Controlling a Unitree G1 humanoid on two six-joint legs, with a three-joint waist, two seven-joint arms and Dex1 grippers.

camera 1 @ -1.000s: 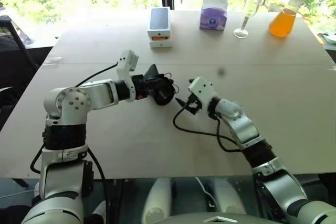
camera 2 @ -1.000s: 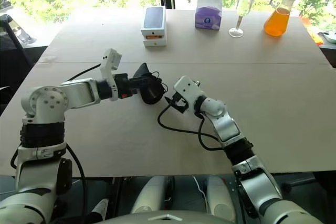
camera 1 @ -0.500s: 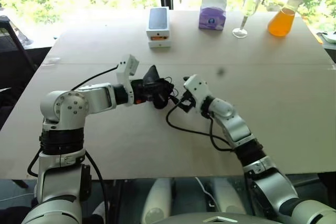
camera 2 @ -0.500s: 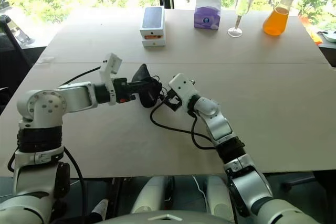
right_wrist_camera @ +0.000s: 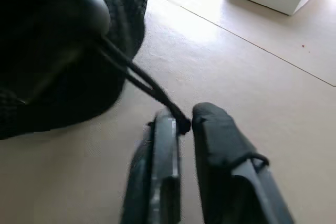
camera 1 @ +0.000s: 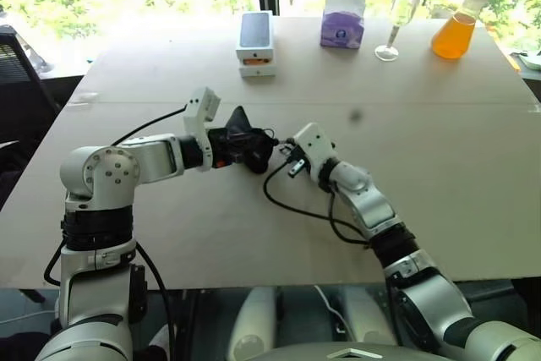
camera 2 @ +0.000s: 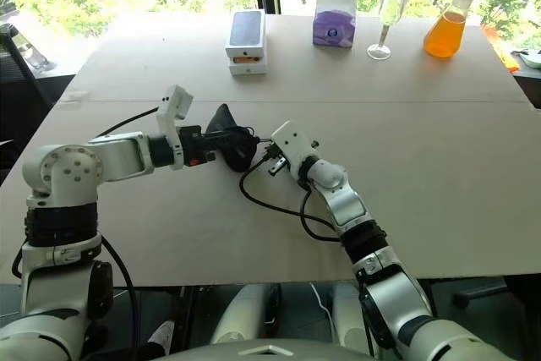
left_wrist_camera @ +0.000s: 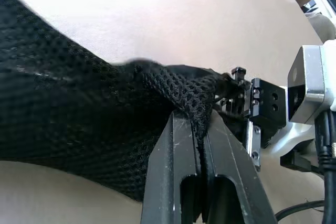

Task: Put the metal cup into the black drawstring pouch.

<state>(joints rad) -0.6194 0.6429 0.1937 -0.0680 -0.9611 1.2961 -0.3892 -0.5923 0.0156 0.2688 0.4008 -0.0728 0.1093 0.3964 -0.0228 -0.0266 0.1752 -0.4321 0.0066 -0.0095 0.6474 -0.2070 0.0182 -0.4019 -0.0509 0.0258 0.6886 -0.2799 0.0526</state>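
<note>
The black drawstring pouch [camera 1: 247, 143] hangs just above the table's middle, its mesh fabric [left_wrist_camera: 68, 114] pinched in my left gripper [left_wrist_camera: 201, 129], which is shut on its rim. My right gripper [camera 1: 283, 153] is right beside the pouch, on its right. Its fingers [right_wrist_camera: 163, 145] are closing on the thin black cord [right_wrist_camera: 152, 90] that runs from the round cord stopper [right_wrist_camera: 89, 9]. The metal cup is hidden from view.
At the table's far edge stand a white and orange phone box [camera 1: 256, 43], a purple tissue box [camera 1: 342, 23], a tall stemmed glass [camera 1: 397, 19] and a flask of orange liquid [camera 1: 456, 30]. My right arm's black cable [camera 1: 296, 207] loops over the tabletop.
My right gripper has moved left up to the pouch and is closing on its cord. The left gripper keeps its grip on the pouch in the same place.
</note>
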